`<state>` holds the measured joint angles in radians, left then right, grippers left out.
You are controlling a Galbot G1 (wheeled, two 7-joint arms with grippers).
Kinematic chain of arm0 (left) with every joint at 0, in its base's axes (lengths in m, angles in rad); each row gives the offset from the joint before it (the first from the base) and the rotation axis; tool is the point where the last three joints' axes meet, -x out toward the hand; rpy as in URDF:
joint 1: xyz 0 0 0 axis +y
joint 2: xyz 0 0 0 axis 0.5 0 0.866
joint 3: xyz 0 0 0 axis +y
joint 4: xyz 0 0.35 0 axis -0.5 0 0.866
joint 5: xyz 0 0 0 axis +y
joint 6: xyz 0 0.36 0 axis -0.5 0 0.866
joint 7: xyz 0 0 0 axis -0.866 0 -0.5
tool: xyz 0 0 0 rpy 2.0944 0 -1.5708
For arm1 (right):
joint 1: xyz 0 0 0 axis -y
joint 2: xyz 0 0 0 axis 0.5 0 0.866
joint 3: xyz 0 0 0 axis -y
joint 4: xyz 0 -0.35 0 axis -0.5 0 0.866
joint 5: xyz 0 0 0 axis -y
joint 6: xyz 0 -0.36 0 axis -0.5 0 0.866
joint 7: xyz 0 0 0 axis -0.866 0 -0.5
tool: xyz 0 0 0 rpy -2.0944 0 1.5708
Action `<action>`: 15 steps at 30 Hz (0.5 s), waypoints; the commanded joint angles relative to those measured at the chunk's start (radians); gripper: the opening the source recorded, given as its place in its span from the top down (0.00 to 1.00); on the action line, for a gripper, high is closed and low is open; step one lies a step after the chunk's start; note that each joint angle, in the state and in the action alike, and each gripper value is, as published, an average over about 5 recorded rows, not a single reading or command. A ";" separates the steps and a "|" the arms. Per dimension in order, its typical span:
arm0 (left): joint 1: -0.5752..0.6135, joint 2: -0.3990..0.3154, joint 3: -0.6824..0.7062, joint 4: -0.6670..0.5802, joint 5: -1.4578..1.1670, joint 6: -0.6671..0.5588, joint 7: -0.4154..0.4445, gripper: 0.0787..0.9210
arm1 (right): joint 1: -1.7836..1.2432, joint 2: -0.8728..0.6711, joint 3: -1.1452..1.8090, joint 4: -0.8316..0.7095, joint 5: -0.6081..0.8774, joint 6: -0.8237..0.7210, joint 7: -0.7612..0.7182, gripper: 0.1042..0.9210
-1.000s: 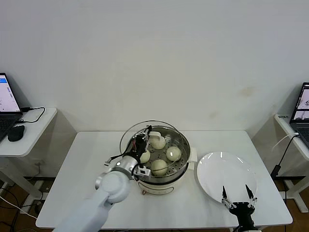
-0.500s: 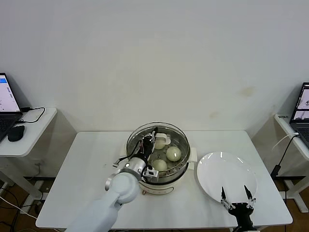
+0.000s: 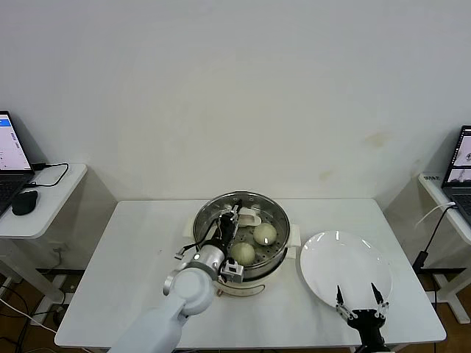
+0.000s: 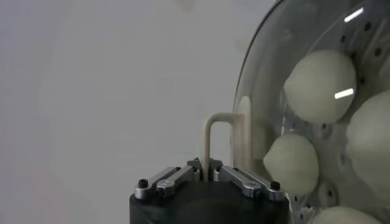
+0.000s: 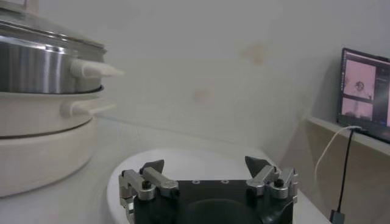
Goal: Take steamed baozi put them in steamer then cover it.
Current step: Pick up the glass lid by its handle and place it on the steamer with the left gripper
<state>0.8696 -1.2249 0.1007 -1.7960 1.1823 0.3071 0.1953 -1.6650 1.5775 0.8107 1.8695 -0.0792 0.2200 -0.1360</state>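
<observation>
1. Left gripper [image 3: 234, 215] over the steamer [image 3: 276, 257], fingers clamped on the glass lid's cream handle [image 4: 220, 139] — lid [image 4: 262, 91] across the pot.
2. Steamed baozi [image 3: 265, 233] inside, under the glass.
3. Right gripper [image 3: 360, 301] parked by the white plate [image 3: 324, 257] — fingers spread, empty.

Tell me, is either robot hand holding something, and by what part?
Yes. The left gripper is shut on the cream loop handle of the round glass lid, over the steel steamer. The right gripper, open, holds nothing.
</observation>
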 commanded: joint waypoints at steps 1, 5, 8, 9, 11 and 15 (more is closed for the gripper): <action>0.010 -0.009 0.003 0.001 0.011 -0.004 -0.003 0.92 | 0.000 0.000 -0.001 -0.002 -0.002 0.002 0.000 0.12; 0.013 -0.018 0.002 0.005 0.020 -0.014 -0.007 0.92 | 0.000 0.000 -0.003 -0.001 -0.003 0.002 -0.001 0.12; 0.015 -0.018 -0.001 0.001 0.022 -0.022 -0.011 0.92 | 0.000 0.000 -0.004 -0.002 -0.004 0.001 -0.002 0.12; 0.016 -0.017 -0.003 -0.003 0.021 -0.023 -0.011 0.92 | 0.000 0.000 -0.004 -0.002 -0.005 0.001 -0.002 0.12; 0.020 -0.011 -0.007 -0.017 0.011 -0.023 -0.014 0.90 | 0.000 0.000 -0.007 -0.004 -0.006 0.001 -0.002 0.12; 0.045 0.012 -0.012 -0.071 -0.028 -0.018 -0.019 0.80 | 0.003 0.000 -0.015 -0.009 -0.010 0.001 -0.002 0.12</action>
<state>0.8913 -1.2314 0.0917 -1.8094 1.1943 0.2899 0.1805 -1.6635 1.5775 0.8010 1.8636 -0.0867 0.2212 -0.1380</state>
